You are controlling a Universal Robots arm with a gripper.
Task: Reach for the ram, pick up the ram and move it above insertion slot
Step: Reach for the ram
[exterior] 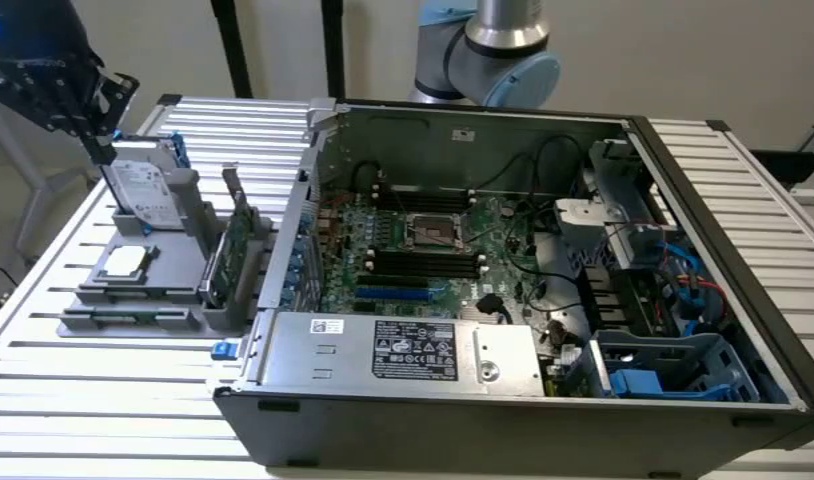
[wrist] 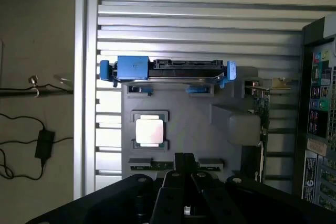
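Green ram (wrist: pixel 157 165) beneath claw (wrist: pixel 185 158), wrist view

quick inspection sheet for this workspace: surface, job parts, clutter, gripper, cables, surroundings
surface: slatted metal table carrying a gray holder and an open computer case
job's things: ram lies in the holder's front slot, not gripped; memory slots on the board inside the case
clutter: hard drive, processor and expansion card, all in the holder
grippers: gripper hangs above the holder by the hard drive's top, apart from the ram
cables: black and blue cables inside the case; black floor cable
surroundings: arm base behind the case
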